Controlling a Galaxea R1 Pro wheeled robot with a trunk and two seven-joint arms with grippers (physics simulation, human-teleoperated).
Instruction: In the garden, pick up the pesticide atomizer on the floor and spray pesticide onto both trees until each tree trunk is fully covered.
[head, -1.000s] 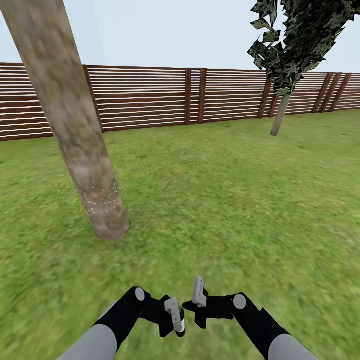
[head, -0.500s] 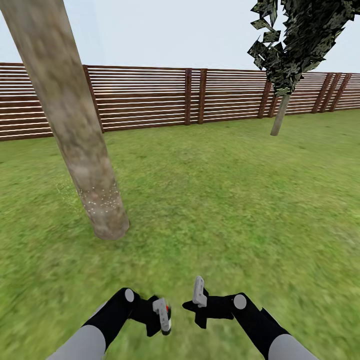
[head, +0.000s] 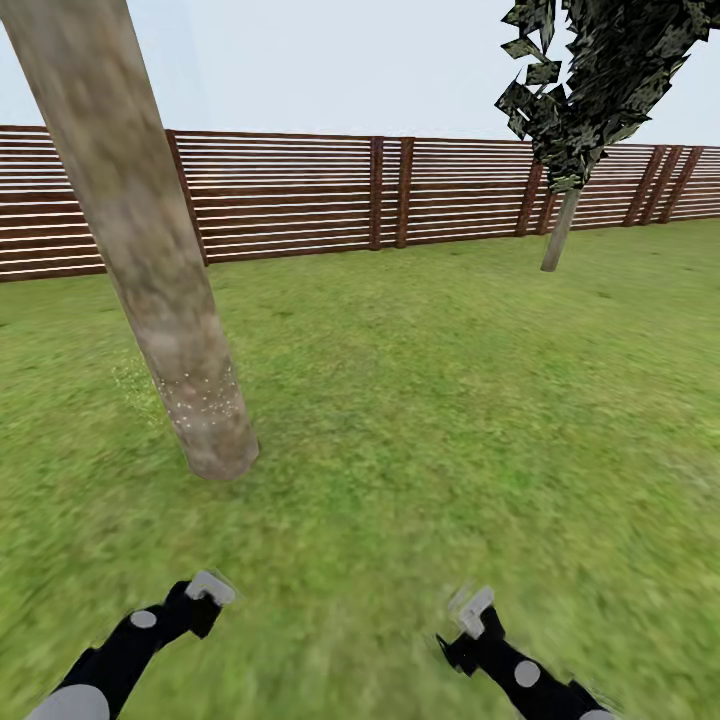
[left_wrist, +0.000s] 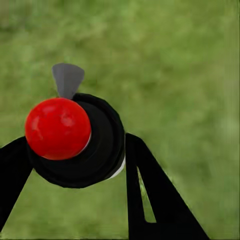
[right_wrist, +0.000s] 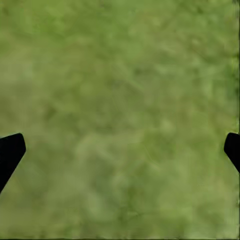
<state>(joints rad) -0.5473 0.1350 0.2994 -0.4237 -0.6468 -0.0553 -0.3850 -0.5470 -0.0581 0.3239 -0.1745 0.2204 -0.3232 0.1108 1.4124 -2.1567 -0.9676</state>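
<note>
Head view: thick grey-tan tree trunk (head: 150, 260) stands on the lawn (head: 430, 400) ahead and to the left, a band of pale specks low on it near the base, bark above that band looks bare; brown slat fence (head: 300, 195) runs behind; a thin-stemmed dark-leaved tree (head: 585, 85) far right is the other target; left gripper (head: 208, 592) and right gripper (head: 472, 610) hang low over grass, well apart, both blurred

Left wrist view: pesticide atomizer (left_wrist: 75, 140) sits between the two black fingers (left_wrist: 150, 195), seen end-on, red knob toward the camera, grey tab beyond it; fingers closed onto the black body, held over grass

Right wrist view: right fingers (right_wrist: 11, 152) spread wide at the frame edges, nothing between them, blurred grass beyond

Step in hand, judged: pickup done, spraying of this trunk partly done if the specks are spray; coverage far from full

Next move calls for raising the left arm, aiming the nozzle at the trunk, working up from the speckled band; nozzle heading cannot be told from here; second task tree in view at the right
</note>
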